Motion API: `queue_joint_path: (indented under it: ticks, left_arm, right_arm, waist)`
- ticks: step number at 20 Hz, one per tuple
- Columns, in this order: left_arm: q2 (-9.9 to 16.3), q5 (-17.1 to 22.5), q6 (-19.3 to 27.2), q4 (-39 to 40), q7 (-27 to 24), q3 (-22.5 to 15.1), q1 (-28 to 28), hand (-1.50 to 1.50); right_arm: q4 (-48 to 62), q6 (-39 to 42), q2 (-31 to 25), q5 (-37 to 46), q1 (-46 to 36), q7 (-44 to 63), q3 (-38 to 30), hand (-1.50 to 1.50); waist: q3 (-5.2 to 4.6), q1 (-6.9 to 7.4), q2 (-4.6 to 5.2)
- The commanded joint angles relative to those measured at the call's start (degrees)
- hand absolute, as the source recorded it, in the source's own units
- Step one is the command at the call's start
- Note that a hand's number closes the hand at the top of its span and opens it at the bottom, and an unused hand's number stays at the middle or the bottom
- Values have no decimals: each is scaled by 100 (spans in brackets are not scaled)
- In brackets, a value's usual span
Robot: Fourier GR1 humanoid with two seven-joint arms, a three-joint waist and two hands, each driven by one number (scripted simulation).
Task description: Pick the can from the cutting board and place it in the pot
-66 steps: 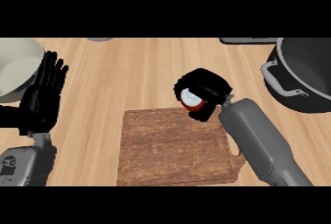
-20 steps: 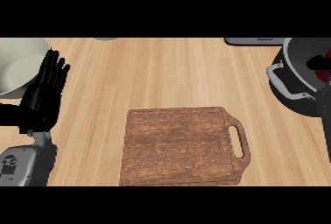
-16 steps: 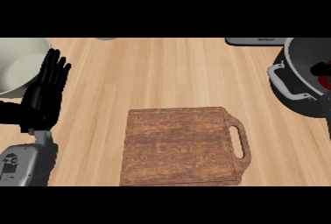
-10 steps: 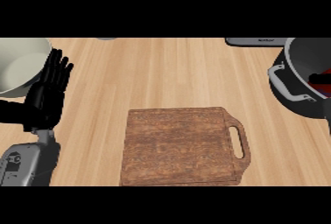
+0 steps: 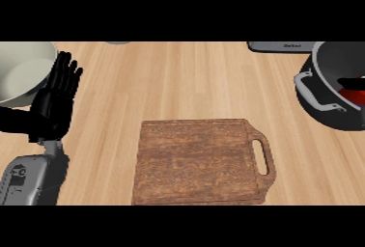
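Note:
The brown wooden cutting board lies in the middle of the counter with nothing on it, its handle to the right. The dark grey pot stands at the right edge, partly cut off. Inside it a piece of the red can shows against the picture's edge, with a dark part above it. My left hand rests open at the left, fingers straight and pointing up, far from the board and the pot. Of my right hand only black fingers show, over the can.
A pale round bowl sits at the far left, just behind my left hand. A flat grey object lies at the far edge near the pot. Bare wooden counter stretches between bowl and pot.
3.3 s ago my right hand held the can over the board's far right corner. The can now sits in the pot and the right arm has mostly left the view. The left hand stayed still.

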Motion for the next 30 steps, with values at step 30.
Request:
queue_joint_path:
  ticks: [30]
  left_arm:
    - [-122,-200,-35,-92,-14,32,312,0]
  right_arm:
    - [-4871,-144,610,-4380,3923,-1862,-1740,-150]
  waist:
    - [81,-92,29]
